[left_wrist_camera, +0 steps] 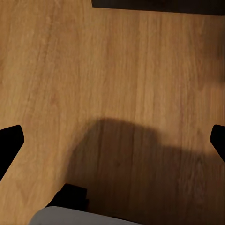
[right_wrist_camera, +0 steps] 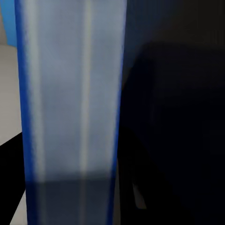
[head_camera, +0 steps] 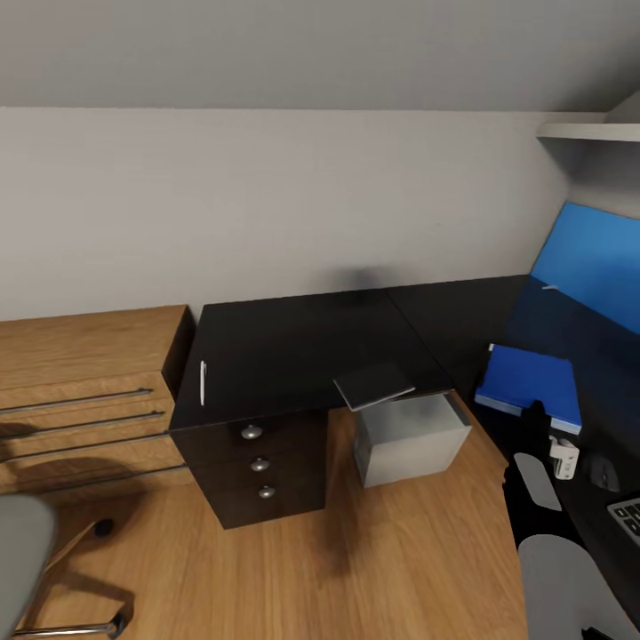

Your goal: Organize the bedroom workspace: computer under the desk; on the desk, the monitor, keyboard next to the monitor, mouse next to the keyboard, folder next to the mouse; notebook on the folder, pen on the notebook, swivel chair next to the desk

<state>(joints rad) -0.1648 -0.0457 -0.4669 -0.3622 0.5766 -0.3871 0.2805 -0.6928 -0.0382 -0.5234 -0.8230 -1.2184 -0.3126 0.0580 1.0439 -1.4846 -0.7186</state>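
Head view: the blue folder (head_camera: 532, 384) lies flat on the dark table (head_camera: 427, 320) at the right, its near edge by the table's lip, just beyond the right pincer (head_camera: 562, 456), whose state I cannot tell. It looks thick, light and fairly stiff, best pinched at that free edge. A pen (head_camera: 203, 382) rests near the table's left edge, a grey notebook (head_camera: 374, 384) overhangs the front; mouse (head_camera: 604, 474) and keyboard (head_camera: 628, 516) crowd the right.

Left wrist view: the released left pincer (left_wrist_camera: 112, 140) hangs over bare wooden floor (left_wrist_camera: 93, 70).

Right wrist view: the folder's pale edge (right_wrist_camera: 70, 108) stands close ahead.
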